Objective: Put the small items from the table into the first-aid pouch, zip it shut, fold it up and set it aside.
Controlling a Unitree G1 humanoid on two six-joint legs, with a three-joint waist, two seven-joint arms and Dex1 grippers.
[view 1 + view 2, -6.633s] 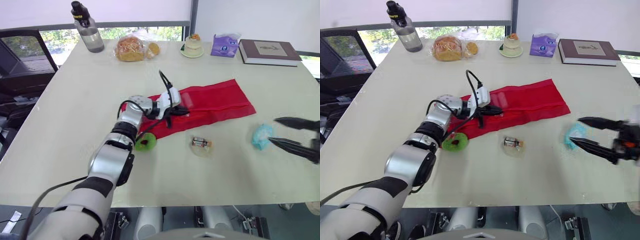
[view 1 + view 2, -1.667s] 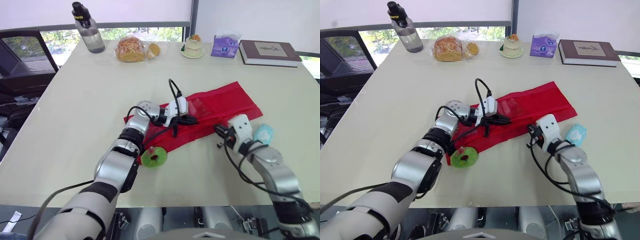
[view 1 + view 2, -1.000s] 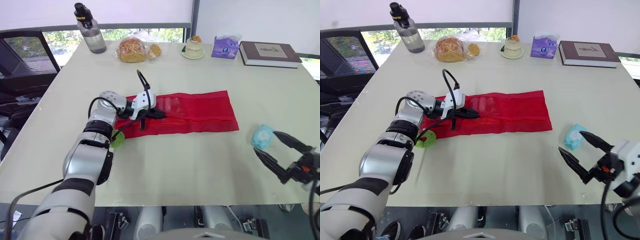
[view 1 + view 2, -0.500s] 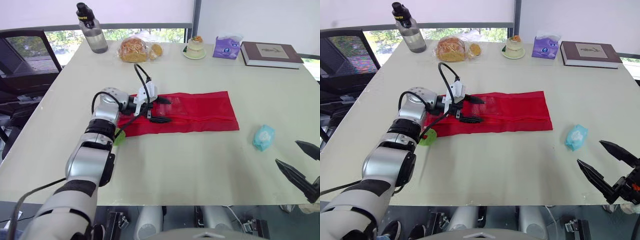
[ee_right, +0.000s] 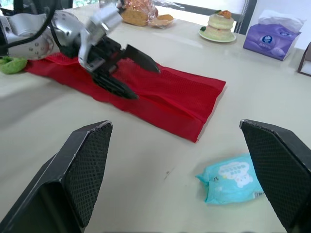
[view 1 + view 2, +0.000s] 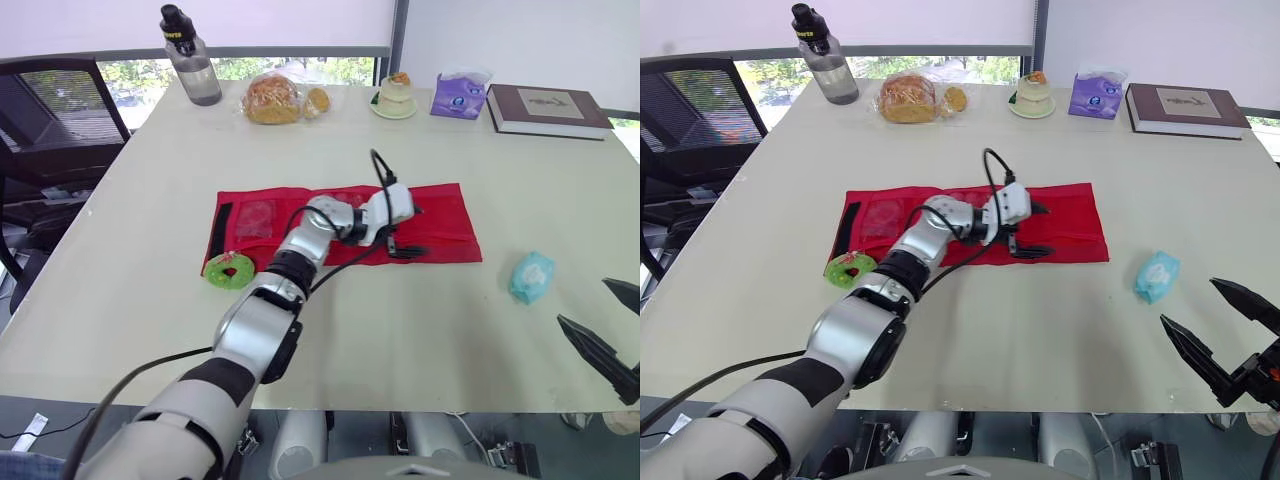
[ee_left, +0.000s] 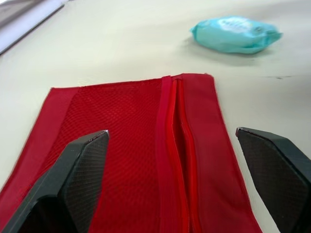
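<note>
The red first-aid pouch point(image 6: 345, 225) lies flat and unfolded in the middle of the table. My left gripper point(image 6: 408, 232) hovers open over its right part, one finger on each side of the zipper line point(image 7: 177, 145). Mesh shows small items inside near the pouch's left end point(image 6: 255, 218). A green round item point(image 6: 229, 270) sits on the table at the pouch's front left corner. A teal wipe pack point(image 6: 530, 276) lies to the right of the pouch. My right gripper point(image 6: 583, 301) hangs open near the table's front right edge, a short way from the wipe pack, holding nothing.
Along the far edge stand a water bottle point(image 6: 190, 68), a bagged bread point(image 6: 272, 100), a small cake on a plate point(image 6: 397, 95), a purple tissue pack point(image 6: 460, 95) and a book point(image 6: 545, 107). A black chair point(image 6: 50, 130) stands at the table's left side.
My left gripper, shut at the pouch's left end a second ago, has opened and travelled along the pouch to its right part. The right gripper has pulled back from the wipe pack.
</note>
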